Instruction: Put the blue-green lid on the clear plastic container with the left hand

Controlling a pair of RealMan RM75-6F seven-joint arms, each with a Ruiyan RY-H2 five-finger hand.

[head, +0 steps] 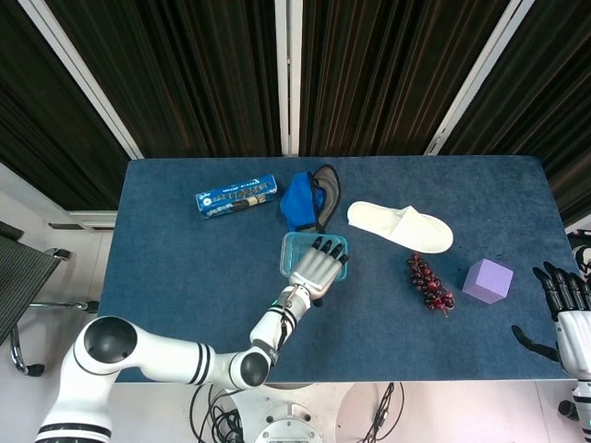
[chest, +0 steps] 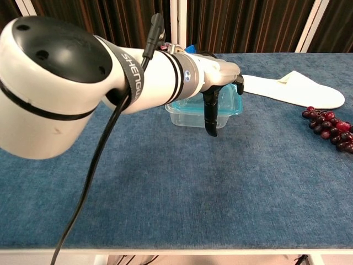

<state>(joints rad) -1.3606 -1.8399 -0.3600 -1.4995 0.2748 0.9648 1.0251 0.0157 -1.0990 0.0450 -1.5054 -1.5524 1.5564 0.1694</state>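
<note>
The clear plastic container (head: 288,268) stands mid-table with the blue-green lid (head: 295,246) lying on top of it. My left hand (head: 317,268) hovers over the near right part of the lid with its fingers spread and nothing in them. In the chest view the left hand (chest: 216,81) covers most of the lid (chest: 228,102), and its thumb hangs down in front of the container (chest: 185,115). Whether the palm touches the lid I cannot tell. My right hand (head: 561,300) stays past the table's right edge, fingers apart and empty.
A white slipper (head: 402,226), a bunch of dark red grapes (head: 430,283) and a purple cube (head: 488,280) lie to the right. A blue cloth on a dark item (head: 305,198) sits just behind the container, with a blue packet (head: 236,197) at the back left.
</note>
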